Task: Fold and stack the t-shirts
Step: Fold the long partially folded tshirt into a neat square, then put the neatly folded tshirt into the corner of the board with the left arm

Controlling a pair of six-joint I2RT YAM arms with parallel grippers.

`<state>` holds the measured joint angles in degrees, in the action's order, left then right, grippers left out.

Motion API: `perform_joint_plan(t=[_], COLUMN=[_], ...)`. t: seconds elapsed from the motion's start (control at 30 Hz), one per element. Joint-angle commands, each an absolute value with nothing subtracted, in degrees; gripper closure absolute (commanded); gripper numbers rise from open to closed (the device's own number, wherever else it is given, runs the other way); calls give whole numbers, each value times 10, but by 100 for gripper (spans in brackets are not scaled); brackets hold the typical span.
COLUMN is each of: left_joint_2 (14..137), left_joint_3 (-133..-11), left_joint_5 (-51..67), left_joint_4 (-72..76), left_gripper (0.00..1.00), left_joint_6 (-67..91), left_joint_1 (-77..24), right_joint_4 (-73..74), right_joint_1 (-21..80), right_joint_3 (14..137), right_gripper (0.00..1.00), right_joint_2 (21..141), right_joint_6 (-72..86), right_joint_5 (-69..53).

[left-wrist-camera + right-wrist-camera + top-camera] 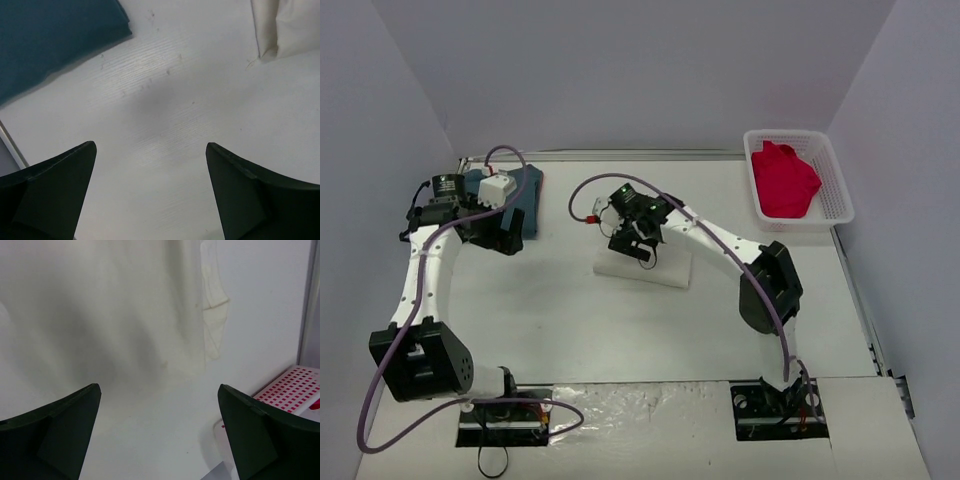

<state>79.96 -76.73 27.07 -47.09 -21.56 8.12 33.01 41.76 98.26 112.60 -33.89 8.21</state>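
Left gripper wide open, gripping nothing, above bare table just beside teal-blue t-shirt at far left. Right gripper likewise wide open and empty, over folded cream-white t-shirt at centre. Red t-shirt in basket, far right.

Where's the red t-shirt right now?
In the top view, the red t-shirt lies bunched in the white lattice basket at the table's far right corner.
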Motion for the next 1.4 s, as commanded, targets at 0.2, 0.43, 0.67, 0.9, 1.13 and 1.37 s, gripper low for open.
perform_joint_plan(t=[0.2,0.43,0.67,0.9,1.13,1.37], left_joint_2=[704,679,652,628,623,637], left_joint_3=[-706,-681,-649,-636,-635,-630], left_joint_5=[280,279,279,287,298,316], left_joint_4=[-407,-392,-372,-360,-342,-337], left_gripper=[6,6,6,6,6,6], left_joint_6=[-185,-192,-203,-200,-166,-135], left_joint_1=[138,142,144,151,167,184], right_joint_4=[143,101,61,54,77,145], right_joint_1=[494,510,542,563,554,568], right_joint_3=[986,1001,981,970,995,969], right_gripper=[0,0,0,0,0,0], right_joint_2=[1200,1331,1421,1368,1218,1107], right_joint_6=[-342,-374,-392,-394,-400,-367], right_joint_5=[425,514,566,531,490,438])
